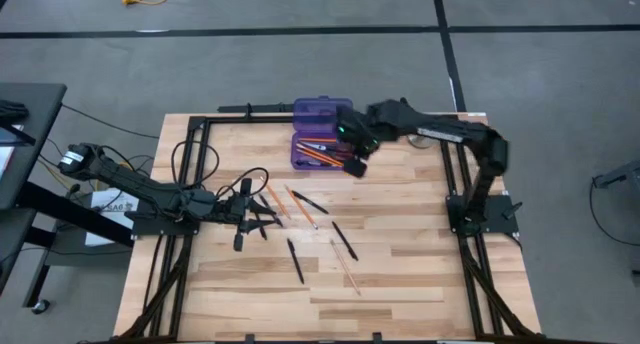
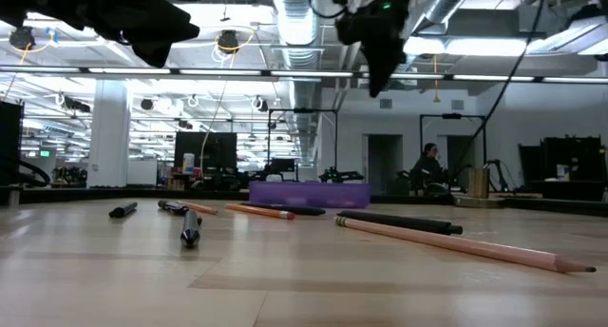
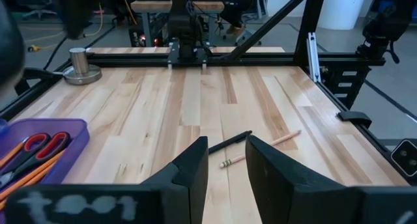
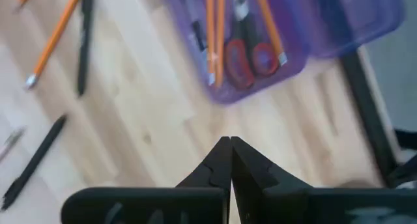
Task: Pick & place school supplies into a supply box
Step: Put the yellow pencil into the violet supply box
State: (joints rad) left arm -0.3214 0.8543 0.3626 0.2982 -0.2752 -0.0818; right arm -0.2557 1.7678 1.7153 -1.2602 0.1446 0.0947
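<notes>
Tabletop [image 3: 195,100] disc [image 3: 79,61] shows only past left gripper [image 3: 226,165], parted, empty.

Purple supply box [image 4: 287,48], orange pencils [image 4: 215,28], red-handled scissors [image 4: 247,58].

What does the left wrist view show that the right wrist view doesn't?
Only the left wrist view shows the round metal disc at the table's far edge, and the left tool with its fingers apart and nothing between them. Only the right wrist view shows the right tool shut and empty above bare wood, and the box's open lid. Both show the purple supply box holding the red-handled scissors and orange pencils.
</notes>
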